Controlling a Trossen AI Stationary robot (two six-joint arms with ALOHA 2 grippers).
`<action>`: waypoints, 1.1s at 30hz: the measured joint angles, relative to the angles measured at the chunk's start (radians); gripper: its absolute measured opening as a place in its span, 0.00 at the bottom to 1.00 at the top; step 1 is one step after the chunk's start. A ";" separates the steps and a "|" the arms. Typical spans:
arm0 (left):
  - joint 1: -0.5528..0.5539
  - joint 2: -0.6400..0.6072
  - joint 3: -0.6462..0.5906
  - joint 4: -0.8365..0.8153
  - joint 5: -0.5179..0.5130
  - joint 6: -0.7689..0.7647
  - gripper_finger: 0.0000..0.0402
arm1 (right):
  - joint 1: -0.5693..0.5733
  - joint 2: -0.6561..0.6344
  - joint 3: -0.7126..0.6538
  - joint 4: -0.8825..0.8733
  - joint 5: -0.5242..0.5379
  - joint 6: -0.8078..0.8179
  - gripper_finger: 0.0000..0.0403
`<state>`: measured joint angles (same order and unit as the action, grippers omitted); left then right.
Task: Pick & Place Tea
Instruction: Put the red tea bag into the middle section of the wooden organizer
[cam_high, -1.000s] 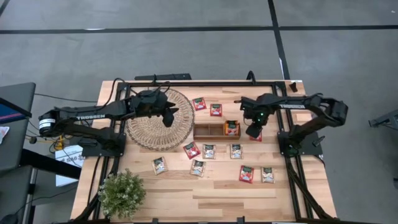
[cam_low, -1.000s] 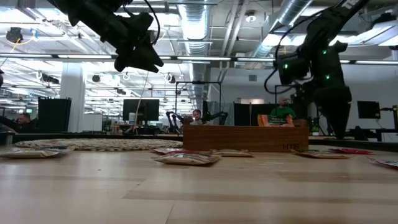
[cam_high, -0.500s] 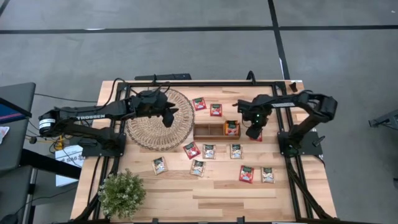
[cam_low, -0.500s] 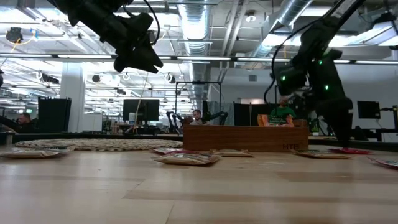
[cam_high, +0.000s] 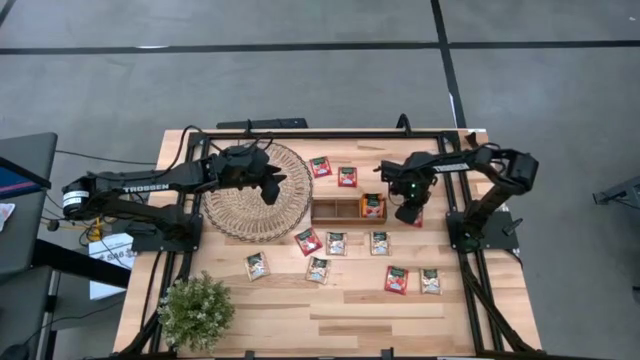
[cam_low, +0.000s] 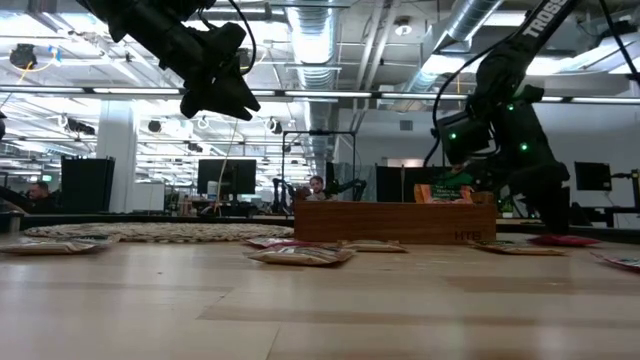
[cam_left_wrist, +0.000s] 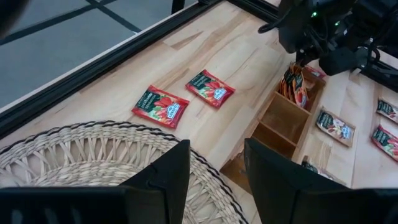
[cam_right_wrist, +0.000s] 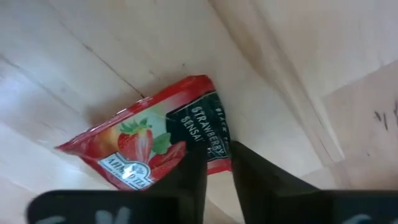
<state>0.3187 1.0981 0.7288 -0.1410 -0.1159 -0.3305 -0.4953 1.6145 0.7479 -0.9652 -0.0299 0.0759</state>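
Now the right tool (cam_right_wrist: 217, 168) is closing on a glossy red sachet (cam_right_wrist: 155, 143).

Legible text: "TROSSEN" in white on the left arm (cam_high: 140, 187), high view. Red tea sachet (cam_right_wrist: 155, 137) under the right wrist camera reads "STRAWBERRY SENSAT…", brand label partly "AHMAD". Wooden tray (cam_low: 395, 222) front carries a small mark, unreadable.

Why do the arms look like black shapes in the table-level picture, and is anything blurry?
Low view: bright ceiling lights behind silhouette both arms; the near table is soft. Right wrist view: the fingers blur up close, the red sachet prints sharp.
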 joint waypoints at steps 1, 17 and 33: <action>0.000 0.000 0.000 0.000 0.000 0.000 0.35 | -0.006 -0.010 -0.001 0.002 0.000 0.002 0.11; 0.000 0.000 0.000 0.000 0.000 -0.003 0.35 | -0.061 -0.148 0.010 -0.039 0.033 -0.007 0.00; 0.000 0.000 0.000 0.000 0.000 -0.003 0.35 | 0.086 -0.285 0.363 -0.395 0.113 -0.090 0.00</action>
<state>0.3183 1.0985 0.7292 -0.1410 -0.1157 -0.3336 -0.4096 1.3298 1.1107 -1.3602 0.0833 -0.0142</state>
